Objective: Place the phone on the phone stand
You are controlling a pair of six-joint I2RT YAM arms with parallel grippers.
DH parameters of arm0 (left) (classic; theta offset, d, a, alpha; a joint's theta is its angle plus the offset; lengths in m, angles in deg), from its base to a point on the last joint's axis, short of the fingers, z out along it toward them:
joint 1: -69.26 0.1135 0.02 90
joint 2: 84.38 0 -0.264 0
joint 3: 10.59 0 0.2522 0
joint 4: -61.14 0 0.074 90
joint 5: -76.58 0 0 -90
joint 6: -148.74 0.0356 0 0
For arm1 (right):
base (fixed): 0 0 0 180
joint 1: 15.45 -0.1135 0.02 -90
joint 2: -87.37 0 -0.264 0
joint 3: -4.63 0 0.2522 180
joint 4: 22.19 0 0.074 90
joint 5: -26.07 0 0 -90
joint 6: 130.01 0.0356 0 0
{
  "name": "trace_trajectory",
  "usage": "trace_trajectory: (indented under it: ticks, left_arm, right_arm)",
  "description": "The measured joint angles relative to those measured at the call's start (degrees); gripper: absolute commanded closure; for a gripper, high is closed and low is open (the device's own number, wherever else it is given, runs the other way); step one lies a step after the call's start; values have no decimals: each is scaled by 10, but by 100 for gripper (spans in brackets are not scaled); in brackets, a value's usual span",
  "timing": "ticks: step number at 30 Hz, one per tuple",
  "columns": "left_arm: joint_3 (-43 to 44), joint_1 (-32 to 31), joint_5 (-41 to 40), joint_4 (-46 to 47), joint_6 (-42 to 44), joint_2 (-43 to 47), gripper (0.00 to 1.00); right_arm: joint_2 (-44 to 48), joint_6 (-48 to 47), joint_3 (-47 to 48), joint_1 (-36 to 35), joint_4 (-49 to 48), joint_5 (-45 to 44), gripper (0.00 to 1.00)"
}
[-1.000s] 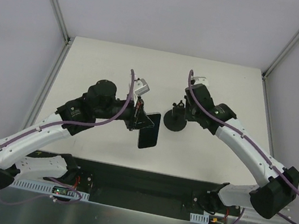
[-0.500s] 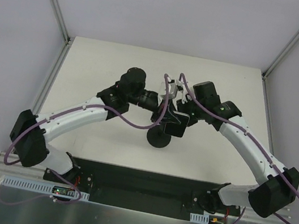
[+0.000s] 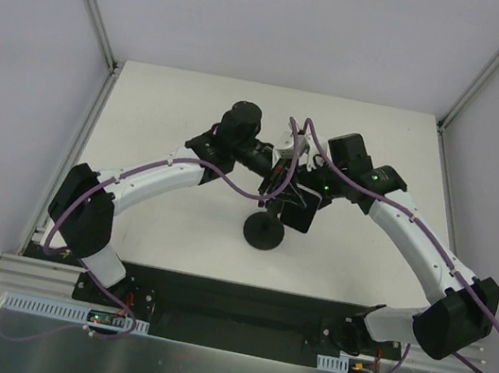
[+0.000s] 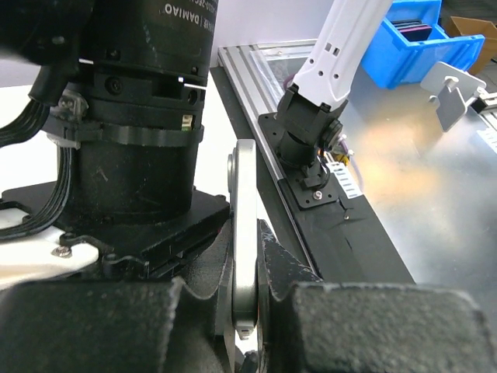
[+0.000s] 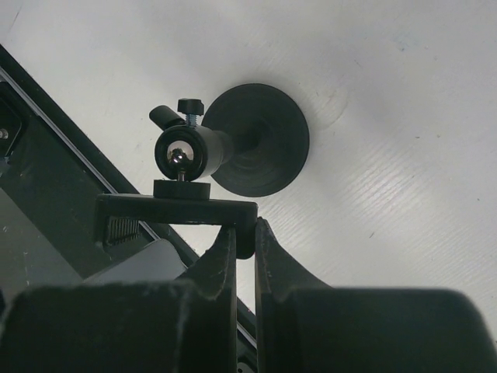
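Observation:
The phone [image 3: 298, 214] is held on edge over the middle of the white table, its glossy face tilted. My left gripper [image 3: 278, 182] is shut on it; in the left wrist view the phone's thin silver edge [image 4: 245, 186] stands upright between the fingers of the left gripper [image 4: 245, 233]. The phone stand's round disc base [image 3: 264, 232] sits on the table just below. My right gripper [image 5: 245, 229] is shut on the end of the stand's clamp bracket [image 5: 171, 210], with the ball joint [image 5: 182, 153] and disc base [image 5: 264, 148] beyond. Phone and bracket are close together; contact cannot be told.
The black mounting plate [image 3: 228, 312] and aluminium rail run along the table's near edge. White walls close in the back and sides. The right arm's wrist housing [image 4: 140, 116] fills the left wrist view close ahead. A blue bin [image 4: 423, 39] stands off the table.
My left arm has swung right with the phone to meet the right gripper over the stand. The stand's base has shifted nearer and leftward, with the right gripper on its bracket.

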Motion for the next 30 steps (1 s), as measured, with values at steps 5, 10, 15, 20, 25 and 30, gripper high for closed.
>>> trace_trajectory:
  ticks: [5,10,15,20,25,30]
  left_arm:
    - [-1,19,31,2,0,-3,100]
    - [-1,24,47,3,3,-10,100]
    - [-11,26,52,10,3,-14,100]
    - [-41,26,42,30,8,-14,100]
    - [-66,26,30,42,17,-13,100]
    - [-97,29,-38,48,14,18,100]
  right_arm:
    - [0,-6,0,3,0,14,100]
    - [0,-16,0,5,2,25,100]
    - [0,-19,0,11,2,26,100]
    - [0,-17,-1,16,-3,27,100]
    - [2,-14,-6,17,-17,26,100]
    - [23,11,-31,17,-51,10,100]
